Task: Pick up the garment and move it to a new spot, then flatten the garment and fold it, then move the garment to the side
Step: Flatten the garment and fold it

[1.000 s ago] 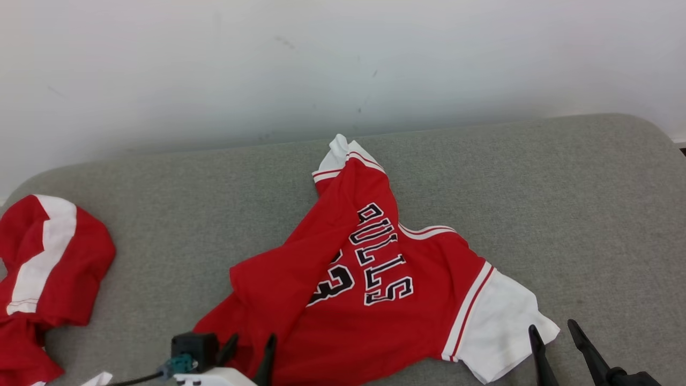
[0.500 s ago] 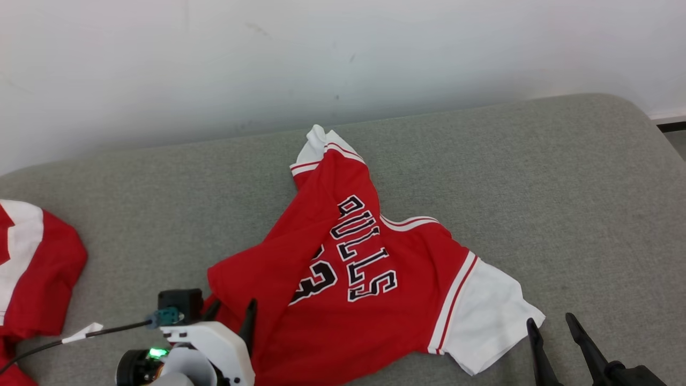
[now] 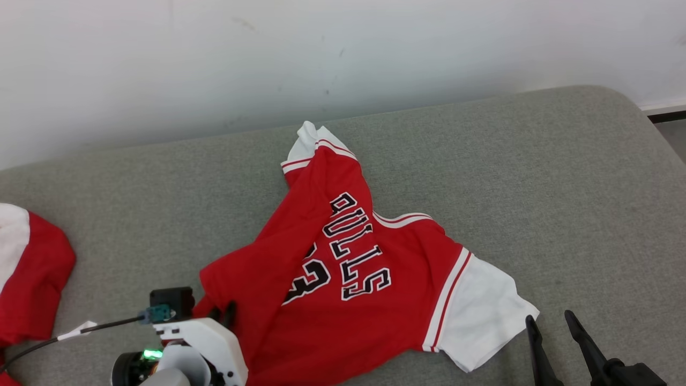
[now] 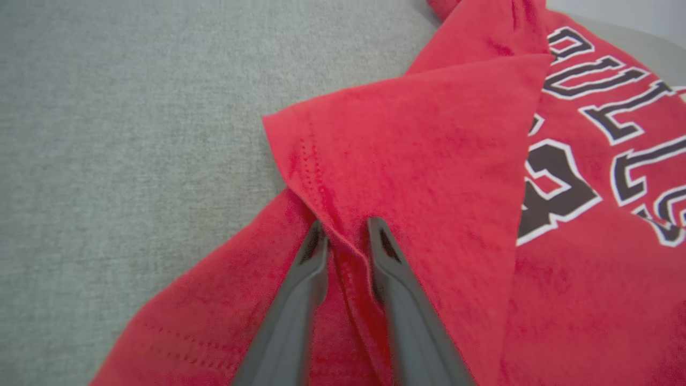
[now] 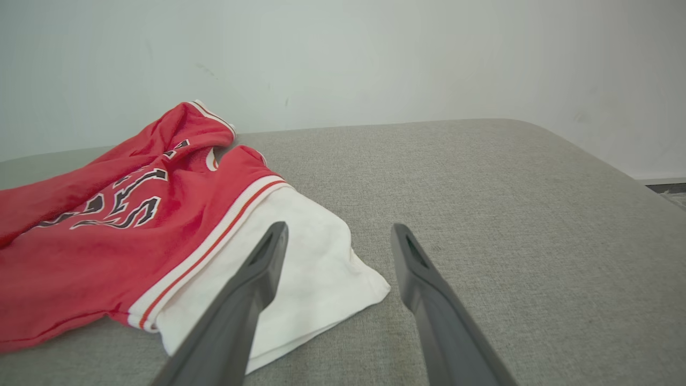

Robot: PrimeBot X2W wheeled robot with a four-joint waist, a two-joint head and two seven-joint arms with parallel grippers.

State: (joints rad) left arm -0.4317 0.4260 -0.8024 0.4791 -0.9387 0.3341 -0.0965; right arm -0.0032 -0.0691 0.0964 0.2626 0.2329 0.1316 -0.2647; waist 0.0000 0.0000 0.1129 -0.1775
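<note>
Left gripper (image 4: pixel 345 229) at garment (image 4: pixel 429 161) hem.
Fingers (image 4: pixel 300 289) set narrow astride a raised red fold; grip cannot be told. Right gripper (image 5: pixel 338 233) wide open, empty, beside white sleeve (image 5: pixel 316 268).

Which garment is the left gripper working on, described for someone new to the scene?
On the grey cushion against the white wall, look at the middle: a crumpled red jersey with white sleeves, the left gripper straddling its near hem fold. Unlike the second garment, red and white at the left edge, it shows black BULLS lettering.
</note>
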